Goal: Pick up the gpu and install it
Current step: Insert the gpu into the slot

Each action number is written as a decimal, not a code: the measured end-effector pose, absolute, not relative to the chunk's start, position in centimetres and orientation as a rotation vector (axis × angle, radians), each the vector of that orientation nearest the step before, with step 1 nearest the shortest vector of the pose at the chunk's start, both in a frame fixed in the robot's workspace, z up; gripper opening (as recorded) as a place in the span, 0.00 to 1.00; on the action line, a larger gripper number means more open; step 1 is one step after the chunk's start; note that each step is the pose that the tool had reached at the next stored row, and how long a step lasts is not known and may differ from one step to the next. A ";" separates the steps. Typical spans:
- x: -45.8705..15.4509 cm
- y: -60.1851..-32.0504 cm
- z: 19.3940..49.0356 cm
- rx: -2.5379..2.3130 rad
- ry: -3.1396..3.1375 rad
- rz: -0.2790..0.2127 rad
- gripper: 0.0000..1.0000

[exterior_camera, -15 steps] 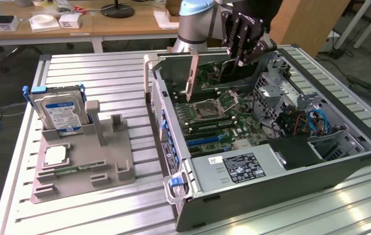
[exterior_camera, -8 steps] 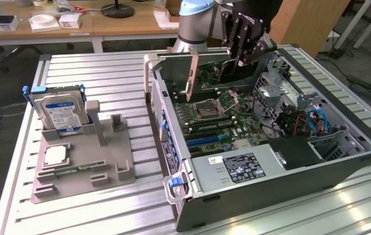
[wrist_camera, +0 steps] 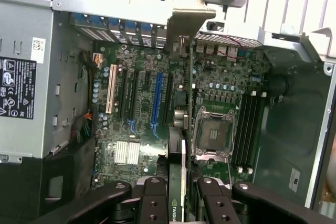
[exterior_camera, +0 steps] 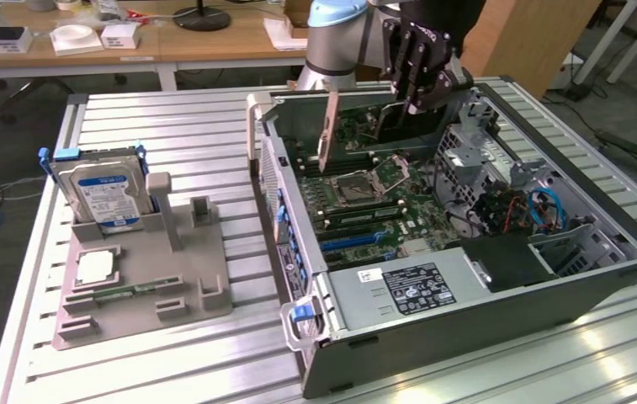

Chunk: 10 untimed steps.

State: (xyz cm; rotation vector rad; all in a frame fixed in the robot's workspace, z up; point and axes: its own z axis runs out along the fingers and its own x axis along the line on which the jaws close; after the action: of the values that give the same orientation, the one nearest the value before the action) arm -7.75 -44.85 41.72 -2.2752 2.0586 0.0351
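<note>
Workshop w/ wooden desks at the back; in front, a ribbed metal table (exterior_camera: 183, 135) carrying an open computer case (exterior_camera: 587, 278) lying on its side and a grey parts tray (exterior_camera: 150, 286).

The gpu (exterior_camera: 328, 130) is off the table, held edge-on above the motherboard (wrist_camera: 142, 108), inside the case opening. In the wrist view the card (wrist_camera: 178, 129) runs straight away from the camera, silver end bracket (wrist_camera: 190, 17) at the far end near the case's rear slot wall. It hangs over the board btwn the blue slot (wrist_camera: 157, 98) and the CPU socket (wrist_camera: 212, 132); can't tell if its lower edge touches a slot yet.

Gripper (exterior_camera: 422, 80) is closed partway on the card's upper edge, one finger (wrist_camera: 154, 203) each side of the board, pinching its thin faces.

Handling, as I judge it: light, stiff, thin board, so it won't sag, but fragile – components and edge contacts shouldn't be squeezed or scraped. Smooth faces could slip or twist in a narrow pinch. Best hold is on the top edge, approx mid-length, as here, leaving bracket and contact edge free.

Outward: silver power supply (exterior_camera: 402, 290) at the case's near end, blue cables (exterior_camera: 545, 210) by the drive bay. On the tray a hard drive (exterior_camera: 99, 194) w/ blue label stands upright; a CPU chip (exterior_camera: 93, 265) lies flat below it.
</note>
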 end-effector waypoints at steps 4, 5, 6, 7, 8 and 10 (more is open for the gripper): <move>-7.7 -44.9 41.7 -2.250 2.085 0.034 0.26; -7.7 -44.8 41.7 -2.245 2.090 0.033 0.26; -7.7 -44.8 41.7 -2.238 2.098 0.033 0.26; -7.7 -44.9 41.7 -2.229 2.107 0.033 0.26; -7.7 -44.9 41.6 -2.219 2.118 0.032 0.26; -7.7 -44.9 41.6 -2.200 2.138 0.031 0.26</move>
State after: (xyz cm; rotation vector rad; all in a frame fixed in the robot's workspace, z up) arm -7.68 -44.85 41.63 -2.1997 2.1379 0.0310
